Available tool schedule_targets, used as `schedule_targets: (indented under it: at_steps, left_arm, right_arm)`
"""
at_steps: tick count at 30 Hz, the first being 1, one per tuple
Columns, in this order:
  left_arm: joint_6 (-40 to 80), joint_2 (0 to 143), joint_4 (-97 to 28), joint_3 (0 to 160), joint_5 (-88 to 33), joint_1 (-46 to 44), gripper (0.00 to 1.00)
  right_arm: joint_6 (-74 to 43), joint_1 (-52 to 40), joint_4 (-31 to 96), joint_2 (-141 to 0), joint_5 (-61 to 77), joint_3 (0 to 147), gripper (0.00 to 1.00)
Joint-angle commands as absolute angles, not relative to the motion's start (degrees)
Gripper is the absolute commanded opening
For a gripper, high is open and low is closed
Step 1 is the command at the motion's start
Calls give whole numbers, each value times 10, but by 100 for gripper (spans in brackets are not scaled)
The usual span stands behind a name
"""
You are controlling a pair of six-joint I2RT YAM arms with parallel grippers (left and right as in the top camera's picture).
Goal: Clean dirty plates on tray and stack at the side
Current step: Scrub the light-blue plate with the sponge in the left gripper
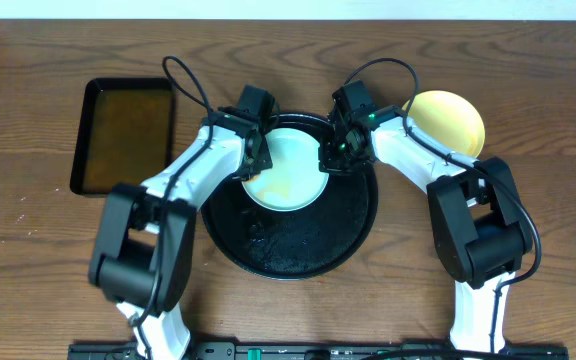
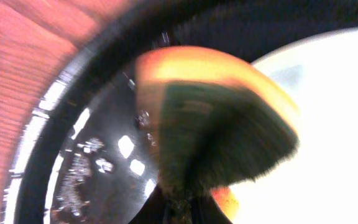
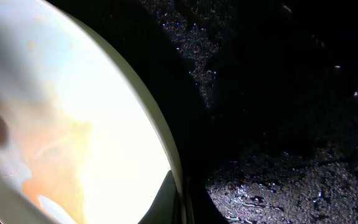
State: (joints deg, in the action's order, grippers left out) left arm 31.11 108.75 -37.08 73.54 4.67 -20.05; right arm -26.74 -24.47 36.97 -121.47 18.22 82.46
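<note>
A wooden table (image 1: 28, 280) carries the round black tray (image 1: 288, 245) at its middle, its wet floor speckled with droplets. A smaller rectangular tray (image 1: 126, 135) lies well to the left. In the far half of the round tray sits a pale blue-white plate (image 1: 290, 160) with an orange-brown smear (image 1: 273, 185) on its near-left part. A yellow plate (image 1: 453, 120) rests on the table just right of the tray. The left gripper (image 1: 255, 158) is at the pale plate's left edge, clamped on a sponge (image 2: 216, 124) with a yellow back and dark scrub face, blurred in the wrist view. The right gripper (image 1: 333, 152) is at the plate's right edge, jaws pinched together on its rim.
</note>
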Motion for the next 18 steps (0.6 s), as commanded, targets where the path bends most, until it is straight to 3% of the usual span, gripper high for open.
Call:
schedule_targets:
  at_steps: [1, 11, 18]
  left_arm:
    - [340, 1043, -359, 731, 76, -216, 8]
    - [362, 1123, -238, 729, -27, -266, 8]
    - [382, 1176, -248, 729, -29, -260, 8]
  right_arm:
    - [-274, -250, 381, -1244, 123, 807, 1]
    - [-274, -250, 382, -1244, 123, 807, 1]
    - [-274, -249, 384, -1244, 122, 807, 1]
